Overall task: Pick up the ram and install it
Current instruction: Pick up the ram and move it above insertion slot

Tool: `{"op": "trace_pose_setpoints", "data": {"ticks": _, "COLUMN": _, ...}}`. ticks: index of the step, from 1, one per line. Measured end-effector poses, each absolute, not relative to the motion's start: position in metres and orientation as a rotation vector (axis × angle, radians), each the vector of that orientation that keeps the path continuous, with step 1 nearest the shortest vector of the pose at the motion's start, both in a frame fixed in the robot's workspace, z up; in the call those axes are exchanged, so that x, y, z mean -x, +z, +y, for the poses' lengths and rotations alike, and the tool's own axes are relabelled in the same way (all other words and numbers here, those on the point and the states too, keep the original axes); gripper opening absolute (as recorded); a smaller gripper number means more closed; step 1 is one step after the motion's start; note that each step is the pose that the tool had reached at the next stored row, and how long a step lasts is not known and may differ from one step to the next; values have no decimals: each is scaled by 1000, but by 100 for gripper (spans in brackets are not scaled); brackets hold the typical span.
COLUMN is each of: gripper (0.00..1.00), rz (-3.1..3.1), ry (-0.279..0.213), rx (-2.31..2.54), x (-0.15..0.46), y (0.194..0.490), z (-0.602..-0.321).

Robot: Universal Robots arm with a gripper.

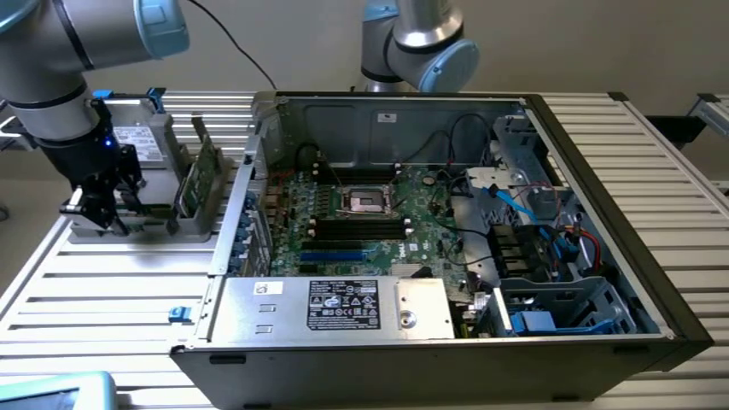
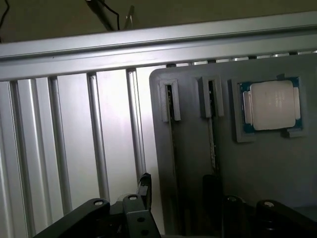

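The arm (image 1: 57, 51) runs out past the exterior view's top edge, as does a second arm (image 1: 416, 43) beyond the computer case (image 1: 456, 376). The ram (image 1: 210, 179) stands upright in its grey holder (image 1: 160, 231), but its chips cannot be made out (the gripper (image 1: 101, 209) hides the holder's part toward the exterior view's left). The label (image 1: 344, 305) on the computer case is too small to read. In the wrist view the gripper's fingers (image 2: 143, 191) are cut by the frame.

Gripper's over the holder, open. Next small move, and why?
Probably ease straight down: the open gripper hangs above the holder, and in the wrist view a ram standing on edge in its slot seems to line up between the jaws, untouched.
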State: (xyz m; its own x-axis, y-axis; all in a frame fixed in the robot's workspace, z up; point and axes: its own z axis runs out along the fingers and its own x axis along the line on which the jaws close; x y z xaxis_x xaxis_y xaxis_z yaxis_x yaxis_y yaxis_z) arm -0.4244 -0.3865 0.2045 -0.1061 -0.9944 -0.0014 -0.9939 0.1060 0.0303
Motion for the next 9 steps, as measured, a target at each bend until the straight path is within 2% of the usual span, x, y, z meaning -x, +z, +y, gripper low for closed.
{"op": "trace_pose_setpoints", "data": {"ticks": 6, "gripper": 52, "rz": -2320, "ry": -39, "rx": -2086, "x": 424, "y": 197, "z": -386}}
{"op": "trace_pose_setpoints", "data": {"ticks": 7, "gripper": 46, "rz": -2320, "ry": -40, "rx": -2086, "x": 424, "y": 198, "z": -386}}
{"op": "trace_pose_setpoints", "data": {"ticks": 8, "gripper": 46, "rz": -2320, "ry": -40, "rx": -2085, "x": 424, "y": 198, "z": -386}}
{"op": "trace_pose_setpoints", "data": {"ticks": 9, "gripper": 39, "rz": -2320, "ry": -40, "rx": -2085, "x": 424, "y": 197, "z": -386}}
